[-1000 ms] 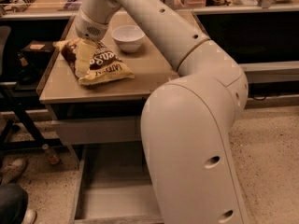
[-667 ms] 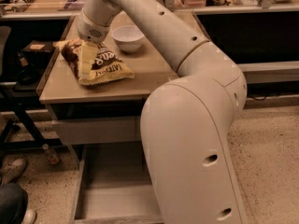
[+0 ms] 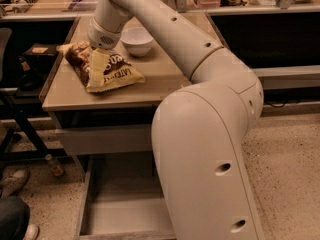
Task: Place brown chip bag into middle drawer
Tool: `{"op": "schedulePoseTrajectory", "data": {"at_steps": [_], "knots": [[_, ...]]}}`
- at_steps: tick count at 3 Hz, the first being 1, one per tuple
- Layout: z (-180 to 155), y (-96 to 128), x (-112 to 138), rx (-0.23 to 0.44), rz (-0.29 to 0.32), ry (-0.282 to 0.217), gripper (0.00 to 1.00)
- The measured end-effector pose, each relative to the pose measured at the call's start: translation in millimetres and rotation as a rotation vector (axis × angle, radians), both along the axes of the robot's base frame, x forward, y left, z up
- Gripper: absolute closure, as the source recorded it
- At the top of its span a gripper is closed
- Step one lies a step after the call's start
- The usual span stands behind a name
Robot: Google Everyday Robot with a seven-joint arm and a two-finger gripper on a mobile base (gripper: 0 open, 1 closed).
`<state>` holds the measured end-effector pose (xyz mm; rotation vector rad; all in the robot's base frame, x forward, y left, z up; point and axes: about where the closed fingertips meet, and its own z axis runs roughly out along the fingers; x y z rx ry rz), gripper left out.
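Observation:
The brown chip bag (image 3: 107, 66) lies on the tan cabinet top (image 3: 150, 89), left of centre, its cream-yellow end toward the front. My gripper (image 3: 98, 64) reaches down from the pale arm (image 3: 150, 14) and sits right on the bag's middle, touching it. The middle drawer (image 3: 117, 206) is pulled out below the cabinet top, its flat grey floor bare. My arm's large body (image 3: 210, 164) hides the drawer's right part.
A white bowl (image 3: 137, 40) stands just behind and right of the bag. A closed grey drawer front (image 3: 105, 139) is above the open drawer. A black stand (image 3: 20, 119), a bottle (image 3: 52, 165) and a person's shoe (image 3: 12, 181) are on the left.
My wrist has shifted very slightly over the bag. The bag, the bowl and the drawer have not moved.

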<state>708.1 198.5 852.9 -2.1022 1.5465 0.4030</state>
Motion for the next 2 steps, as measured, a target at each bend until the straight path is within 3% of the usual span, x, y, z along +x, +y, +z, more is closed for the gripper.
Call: {"op": "schedulePoseTrajectory", "data": {"at_steps": [2], "knots": [[-19.1,0.7,-2.1,-0.006,0.029,0.011,0.00]]}}
